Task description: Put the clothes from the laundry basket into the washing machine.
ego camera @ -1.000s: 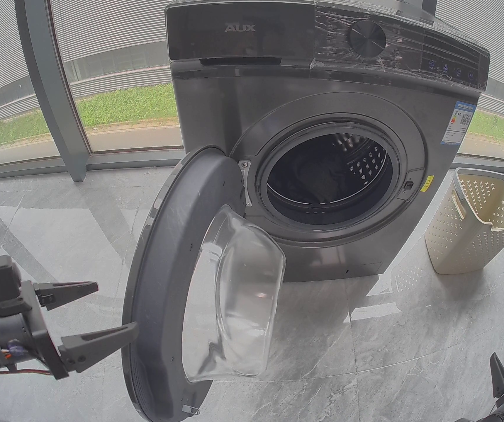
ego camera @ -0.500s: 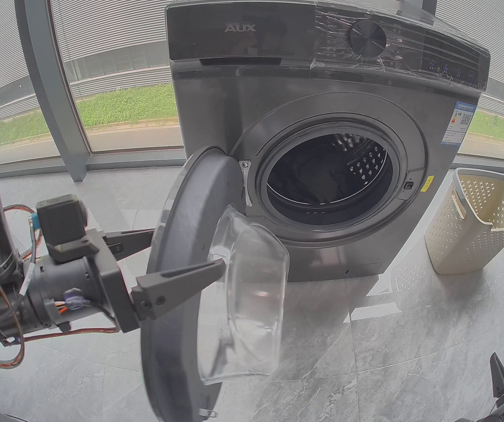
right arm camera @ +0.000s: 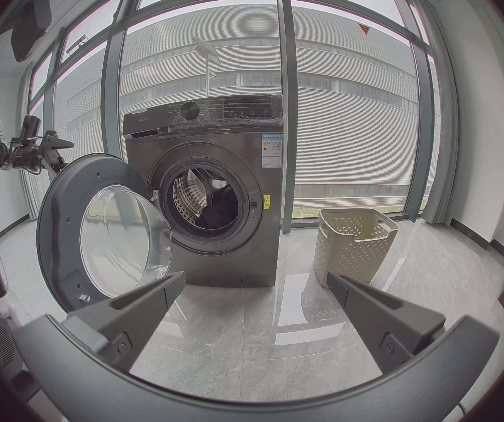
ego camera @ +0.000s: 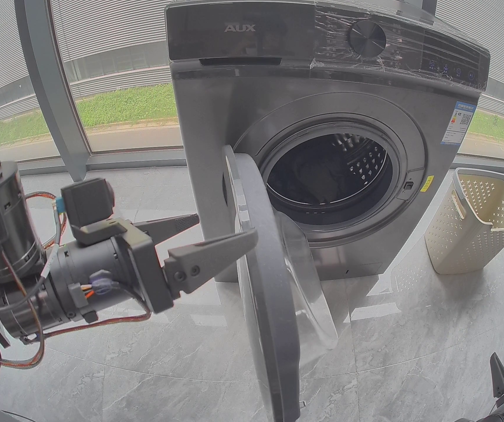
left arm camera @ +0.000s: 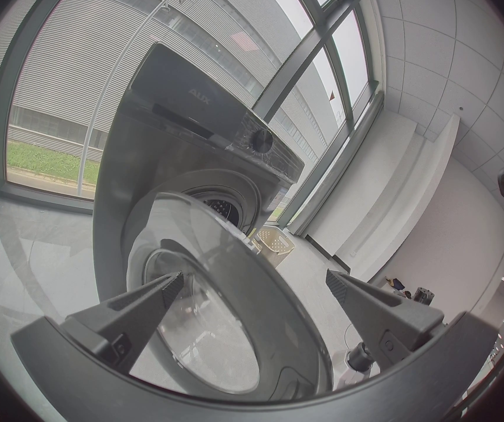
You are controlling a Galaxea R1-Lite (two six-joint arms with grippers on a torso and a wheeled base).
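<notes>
Left of the grey front-loading washing machine (ego camera: 322,89), the left gripper (ego camera: 225,228) is spread wide, one fingertip (ego camera: 231,245) at its half-open round grey door (ego camera: 263,300). Cream perforated laundry basket (ego camera: 474,224) stands right of the machine; right gripper (right arm camera: 255,276) is spread too.

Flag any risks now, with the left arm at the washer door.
1. The open fingers of the left gripper sit by the edge of the half-open door; a finger could slip off or snag it.
2. The bottom of the laundry basket is hidden, so shutting the door now may be premature.
</notes>
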